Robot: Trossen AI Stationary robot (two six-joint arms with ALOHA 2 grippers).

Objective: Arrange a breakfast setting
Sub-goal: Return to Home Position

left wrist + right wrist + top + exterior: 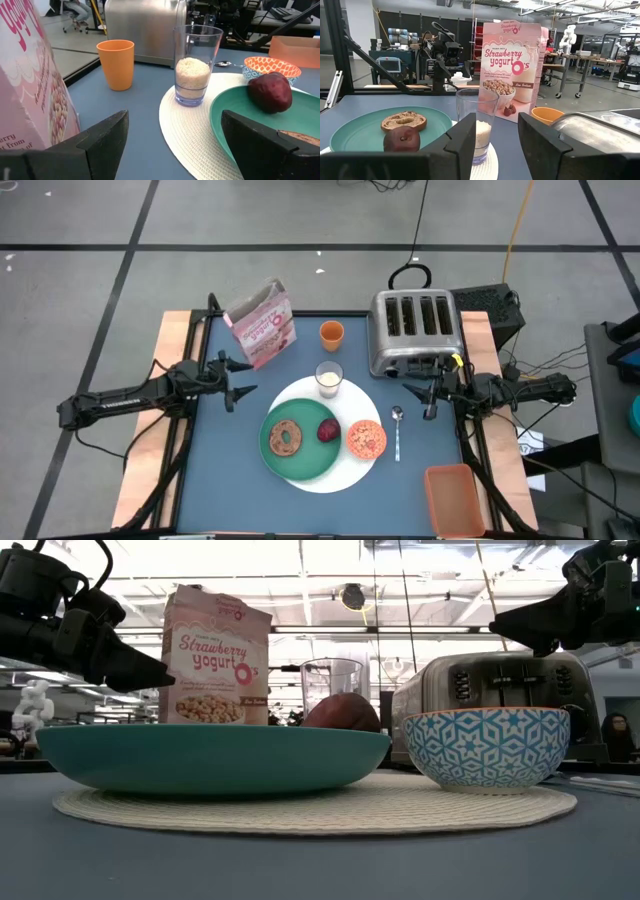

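Only the high view takes in the whole setting. At centre frame one green plate (305, 467) lies on one white round mat (345, 476), with one bagel (286, 438) on its left half and one dark red fruit (328, 430) on its right. One small orange patterned bowl (366, 439) sits on the mat's right side, and one metal spoon (397, 430) lies just right of it on the blue surface (225, 470). One milk glass (329, 379) stands on the mat's upper edge, with one orange cup (332, 333) above it. One pink cereal box (262, 323) is at upper left, one silver toaster (415, 330) with four slots at upper right, and one orange bin (452, 498) at lower right. The low view hides the bagel but shows the bowl's blue star-patterned outside. The right wrist view reads the box front: "Strawberry yogurt O's". The left end effector (240, 383) hangs left of the plate, fingers wide and empty. The right end effector (418, 398) hangs below the toaster, fingers parted more narrowly and empty.
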